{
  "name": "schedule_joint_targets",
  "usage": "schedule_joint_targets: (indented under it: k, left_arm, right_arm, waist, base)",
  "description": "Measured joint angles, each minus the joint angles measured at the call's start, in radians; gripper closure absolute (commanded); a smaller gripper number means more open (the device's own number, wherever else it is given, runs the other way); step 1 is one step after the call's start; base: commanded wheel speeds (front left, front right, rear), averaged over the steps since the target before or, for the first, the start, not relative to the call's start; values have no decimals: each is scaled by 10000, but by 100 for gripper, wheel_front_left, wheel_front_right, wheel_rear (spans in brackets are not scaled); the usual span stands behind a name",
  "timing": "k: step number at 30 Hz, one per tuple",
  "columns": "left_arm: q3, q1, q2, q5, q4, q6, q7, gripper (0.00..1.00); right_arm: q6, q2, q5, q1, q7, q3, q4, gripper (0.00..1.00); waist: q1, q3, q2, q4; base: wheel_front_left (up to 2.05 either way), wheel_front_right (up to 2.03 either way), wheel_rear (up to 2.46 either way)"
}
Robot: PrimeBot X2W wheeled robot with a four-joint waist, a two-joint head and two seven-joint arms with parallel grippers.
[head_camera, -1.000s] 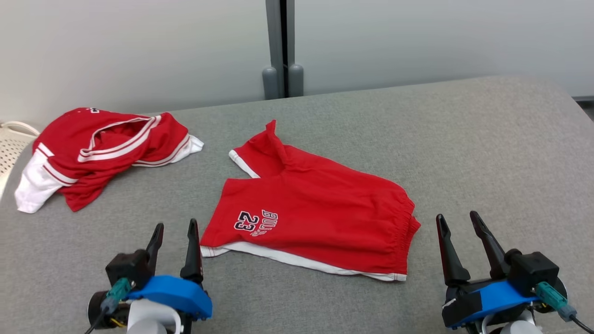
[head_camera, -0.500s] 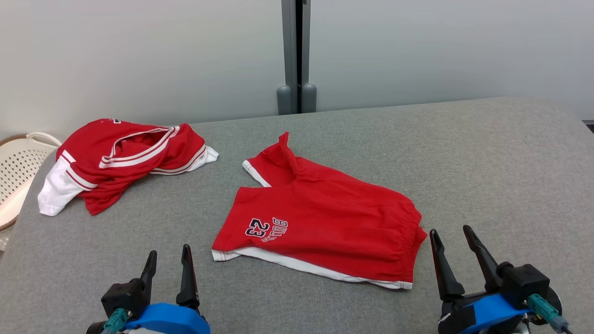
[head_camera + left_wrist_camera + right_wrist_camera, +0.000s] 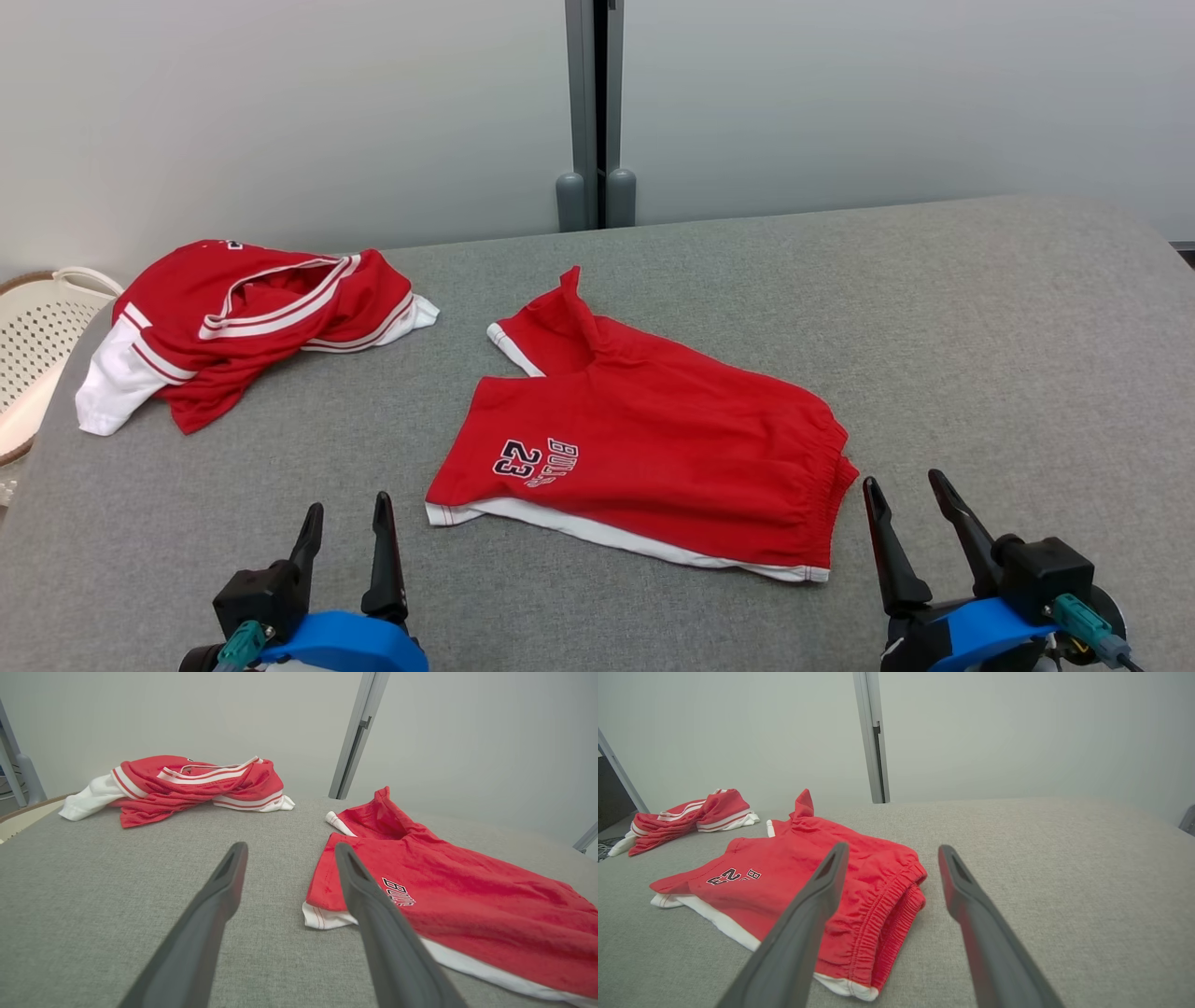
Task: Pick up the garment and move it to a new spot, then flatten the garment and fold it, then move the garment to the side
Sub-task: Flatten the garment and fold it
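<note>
Red shorts point(image 3: 644, 448): lying mid grey surface point(image 3: 980, 308), mostly flat, one leg peaked up.
Left tool point(image 3: 348, 504): fingers spread, empty, near the hem corner.
Right tool point(image 3: 903, 480): spread, empty, just beside the waistband.
Red jersey point(image 3: 252, 317): crumpled, far left.

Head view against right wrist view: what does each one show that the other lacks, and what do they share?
Head view: the left gripper, open, and a white basket at the left edge. Right wrist view: a slanted grey bar with a dark gap behind it, far left. Shared: the red shorts, the crumpled red jersey, the grey table, the upright grey post and the open right gripper.
</note>
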Motion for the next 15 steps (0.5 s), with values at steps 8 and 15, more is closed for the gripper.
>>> schedule_joint_targets:
  k: [8,15]
  left_arm:
    - [19,0,-33,155,123,-86,0,0]
    - [-42,-4,-65,228,224,-130,0,0]
  right_arm:
    - [0,0,-629,69,-2,75,466,0]
    - [2,-150,-1845,379,25,232,1751,0]
  waist:
    - [-1,23,1,68]
    - [-1,210,1,321]
  base:
    - [0,0,0]
    - [0,0,0]
